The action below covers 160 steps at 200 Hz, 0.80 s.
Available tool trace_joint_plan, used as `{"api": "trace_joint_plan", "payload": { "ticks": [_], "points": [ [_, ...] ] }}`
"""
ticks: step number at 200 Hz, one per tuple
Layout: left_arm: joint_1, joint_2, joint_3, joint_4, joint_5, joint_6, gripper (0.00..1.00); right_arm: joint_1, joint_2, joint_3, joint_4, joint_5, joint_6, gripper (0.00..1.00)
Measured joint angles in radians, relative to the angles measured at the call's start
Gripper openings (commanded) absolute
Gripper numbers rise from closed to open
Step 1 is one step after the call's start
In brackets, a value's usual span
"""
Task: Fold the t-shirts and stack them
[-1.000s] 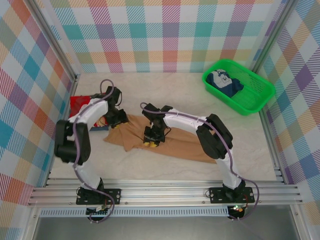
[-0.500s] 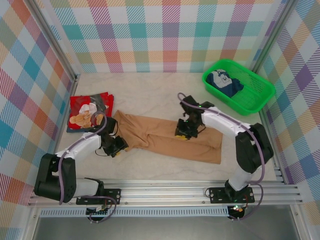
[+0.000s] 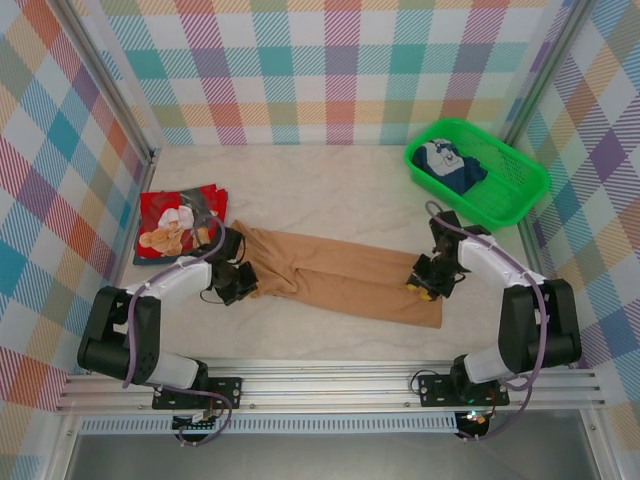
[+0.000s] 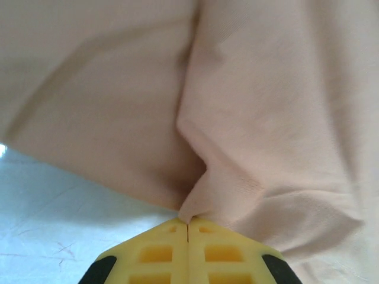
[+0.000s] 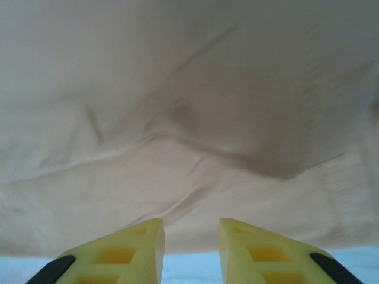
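Top external view gives us the tan shirt (image 3: pixel 340 285) stretched long across the middle of the table (image 3: pixel 330 185), with the red shirt (image 3: pixel 178 225) lying flat at its left edge. We see the left gripper (image 3: pixel 240 283) pinching a fold at the tan shirt's left end, and the right gripper (image 3: pixel 425 287) spread at the right end. The green basket (image 3: pixel 515 190) in the far right corner holds a navy-and-white cloth (image 3: pixel 450 165). Open tabletop lies beyond the tan shirt.
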Motion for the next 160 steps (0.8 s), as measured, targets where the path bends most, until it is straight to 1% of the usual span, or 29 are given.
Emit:
{"api": "trace_joint_plan", "payload": {
  "ticks": [15, 47, 85, 115, 128, 133, 144, 149, 160],
  "points": [
    [0.000, -0.014, 0.042, -0.018, -0.024, 0.007, 0.00, -0.027, 0.026, 0.000, 0.007, 0.017, -0.021, 0.29],
    [0.000, -0.024, 0.116, -0.084, -0.077, 0.013, 0.00, -0.046, 0.100, 0.000, 0.019, 0.060, -0.047, 0.29],
    [0.000, -0.032, 0.113, -0.189, -0.129, 0.003, 0.00, -0.053, 0.129, 0.000, 0.019, 0.107, -0.064, 0.28],
    [0.000, -0.085, 0.072, -0.240, -0.157, -0.004, 0.00, -0.056, 0.139, -0.001, 0.019, 0.119, -0.075, 0.28],
    [0.000, -0.077, 0.073, -0.243, -0.161, -0.004, 0.06, -0.056, 0.142, -0.001, 0.019, 0.123, -0.076, 0.28],
    [0.000, -0.070, 0.075, -0.244, -0.161, -0.004, 0.14, -0.056, 0.143, -0.001, 0.019, 0.126, -0.076, 0.28],
    [0.000, -0.045, 0.089, -0.252, -0.164, -0.006, 0.35, -0.056, 0.145, -0.001, 0.019, 0.129, -0.077, 0.28],
    [0.000, -0.034, 0.097, -0.258, -0.166, -0.003, 0.41, -0.056, 0.145, -0.001, 0.019, 0.129, -0.079, 0.28],
    [0.000, -0.017, 0.118, -0.269, -0.172, -0.010, 0.46, -0.056, 0.145, 0.000, 0.019, 0.129, -0.083, 0.29]
  ]
}}
